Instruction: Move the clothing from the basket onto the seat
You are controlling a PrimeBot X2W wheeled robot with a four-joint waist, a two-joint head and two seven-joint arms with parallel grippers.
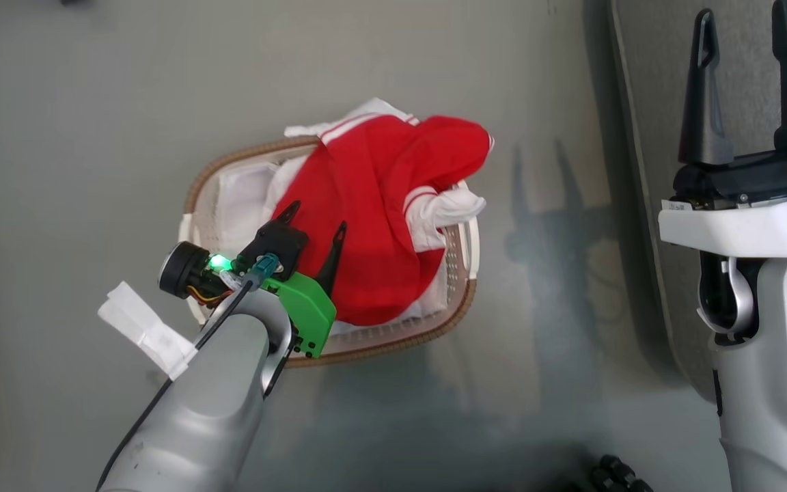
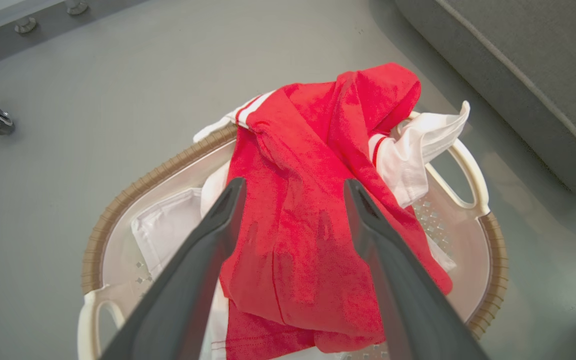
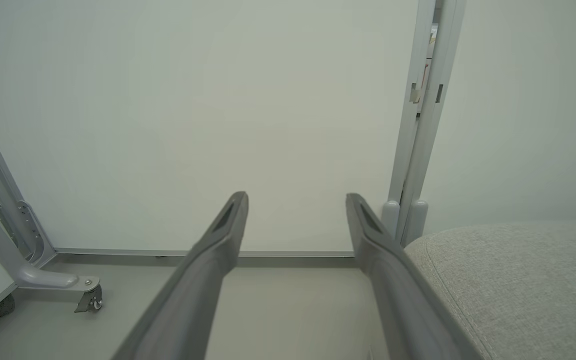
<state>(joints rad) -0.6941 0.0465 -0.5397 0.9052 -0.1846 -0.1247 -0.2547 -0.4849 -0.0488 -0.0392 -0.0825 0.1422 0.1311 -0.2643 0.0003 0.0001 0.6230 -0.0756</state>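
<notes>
The soft red clothing (image 1: 380, 225) with white stripes lies heaped in the small oval white plastic basket (image 1: 465, 301) with holes and a brown woven rim. The left gripper (image 1: 318, 214) tilts down over it, fingers wide apart, holding nothing. The right gripper (image 1: 744, 14), also wide and empty, points up by the big grey woven seat (image 1: 646, 171).

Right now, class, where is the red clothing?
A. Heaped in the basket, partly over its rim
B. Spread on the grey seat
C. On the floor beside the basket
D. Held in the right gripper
A: the clothing lies heaped in the basket, its far end draped over the rim, with the open left gripper pointing down at it.
</notes>
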